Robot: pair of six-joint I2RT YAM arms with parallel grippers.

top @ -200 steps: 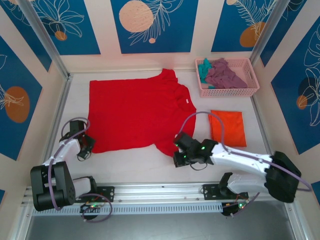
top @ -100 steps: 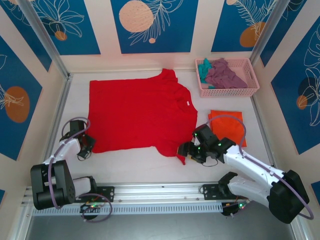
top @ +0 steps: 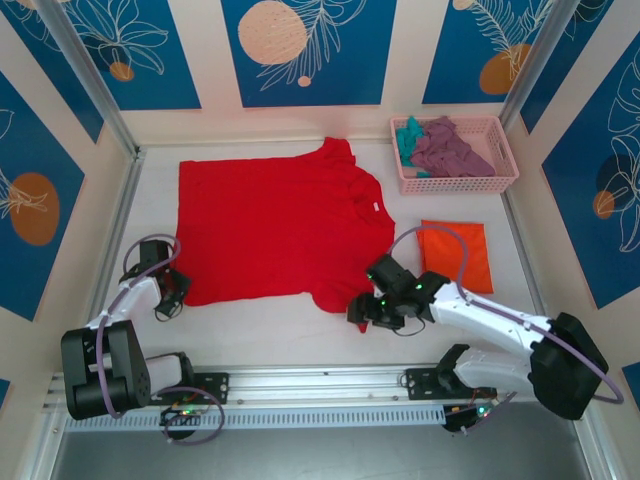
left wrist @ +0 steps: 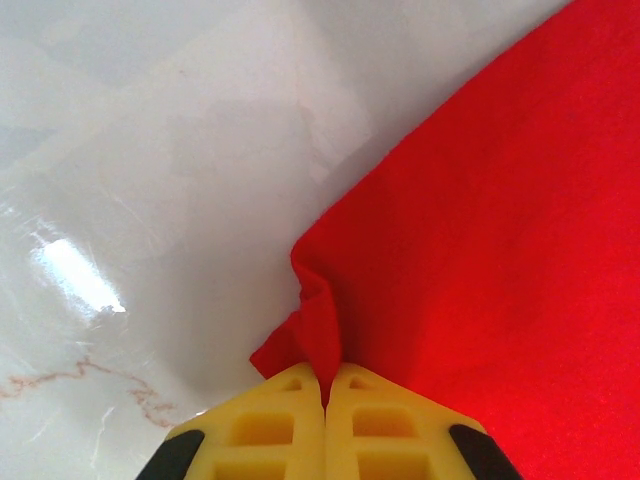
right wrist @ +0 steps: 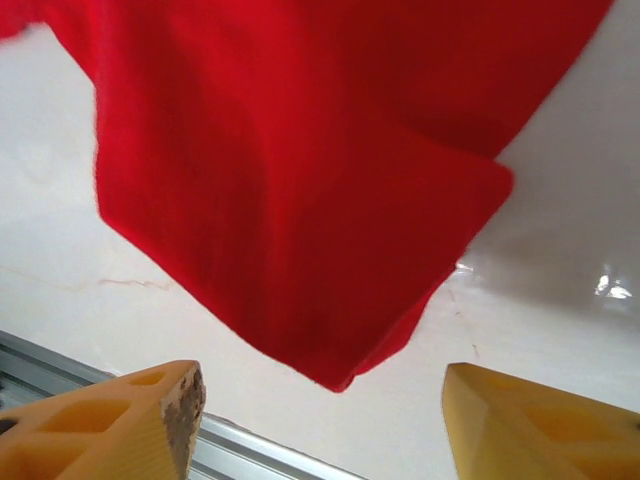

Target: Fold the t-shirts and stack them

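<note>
**Pinched at one corner, open at the other**

Clamps a bunched hem corner of the red t-shirt (left wrist: 480, 230) between the closed jaws of the left gripper (left wrist: 325, 378). Holds the right gripper (right wrist: 320, 400) spread wide by the near sleeve tip, grasping nothing. Lies spread flat mid-table, beside a folded orange t-shirt (top: 456, 256).

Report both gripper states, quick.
Left gripper: shut on a corner of the red t-shirt.
Right gripper: open, holding nothing.
</note>
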